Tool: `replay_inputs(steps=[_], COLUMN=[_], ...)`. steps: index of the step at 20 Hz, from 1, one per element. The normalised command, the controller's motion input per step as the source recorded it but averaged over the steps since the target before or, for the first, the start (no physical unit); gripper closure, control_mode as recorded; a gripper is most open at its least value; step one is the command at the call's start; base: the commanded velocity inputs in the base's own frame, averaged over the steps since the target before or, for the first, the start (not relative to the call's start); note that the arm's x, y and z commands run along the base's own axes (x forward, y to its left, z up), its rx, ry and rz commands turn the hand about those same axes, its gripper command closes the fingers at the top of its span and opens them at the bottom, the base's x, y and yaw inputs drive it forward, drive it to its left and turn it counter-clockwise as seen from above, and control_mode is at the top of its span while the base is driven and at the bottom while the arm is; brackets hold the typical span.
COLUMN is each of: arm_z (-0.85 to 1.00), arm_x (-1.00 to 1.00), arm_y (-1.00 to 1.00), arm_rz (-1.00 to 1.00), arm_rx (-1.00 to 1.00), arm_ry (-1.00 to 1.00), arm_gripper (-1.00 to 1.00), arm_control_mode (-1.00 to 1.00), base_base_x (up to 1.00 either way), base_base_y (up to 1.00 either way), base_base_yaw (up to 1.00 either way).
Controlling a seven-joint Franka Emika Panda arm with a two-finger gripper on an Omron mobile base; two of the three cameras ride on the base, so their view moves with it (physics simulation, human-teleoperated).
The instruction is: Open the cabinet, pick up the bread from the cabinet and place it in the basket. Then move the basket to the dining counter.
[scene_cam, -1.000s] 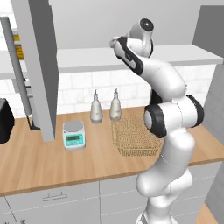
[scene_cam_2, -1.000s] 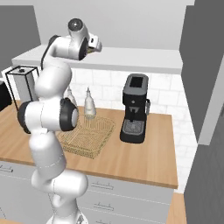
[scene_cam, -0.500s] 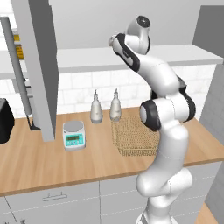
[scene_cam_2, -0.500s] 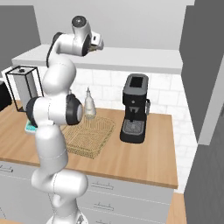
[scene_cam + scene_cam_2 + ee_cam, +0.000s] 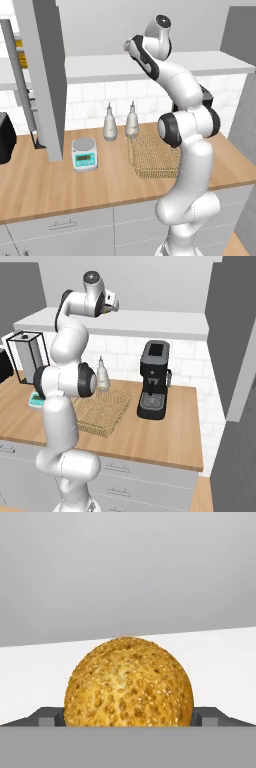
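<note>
The bread (image 5: 128, 682), a round golden seeded roll, is held in the gripper, above the white inner shelf (image 5: 220, 657) of the cabinet. My gripper (image 5: 128, 718) is closed on the roll, with one dark fingertip (image 5: 50, 717) against each side of it. From the base the gripper (image 5: 130, 47) (image 5: 114, 305) is high up at the cabinet shelf (image 5: 95, 67) (image 5: 150, 323), whose grey door (image 5: 42, 75) hangs open. The tan wire basket (image 5: 152, 155) (image 5: 100, 411) sits empty on the wooden worktop below the arm. The dining counter is out of view.
On the worktop stand a kitchen scale (image 5: 84, 154), two bottles (image 5: 110, 125) by the tiles, a black coffee machine (image 5: 154, 387) right of the basket and a glass-sided holder (image 5: 29, 353) at the left. Another open grey door (image 5: 235, 336) juts out on the right.
The hand has edged a little deeper over the cabinet shelf, and the elbow has risen. The jaws are closed on the roll.
</note>
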Motion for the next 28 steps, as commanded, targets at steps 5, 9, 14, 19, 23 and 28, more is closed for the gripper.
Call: replay_inputs(steps=[5, 9, 14, 19, 23, 28], arm_z=[-0.14, -0.24, -0.21, -0.07, 0.08, 0.31], arm_x=[-0.19, -0.49, -0.47, -0.62, -0.96, -0.99], arm_y=[0.00, 0.00, -0.01, -0.14, -0.31, -0.19], arm_rz=[0.00, 0.00, 0.00, -0.01, -0.04, -0.02], arm_rx=[0.00, 0.00, 0.00, 0.01, 0.01, 0.02], arm_ry=[-0.03, -0.20, -0.26, -0.16, -0.03, -0.01], arm_gripper=[1.00, 1.00, 1.00, 1.00, 1.00, 1.00], arm_control_mode=[-1.00, -1.00, -1.00, -1.00, -1.00, -1.00], base_base_x=[0.00, 0.00, 0.00, 0.00, 0.00, 0.00], base_base_y=[0.00, 0.00, 0.00, 0.00, 0.00, 0.00], base_base_yaw=[0.00, 0.00, 0.00, 0.00, 0.00, 0.00])
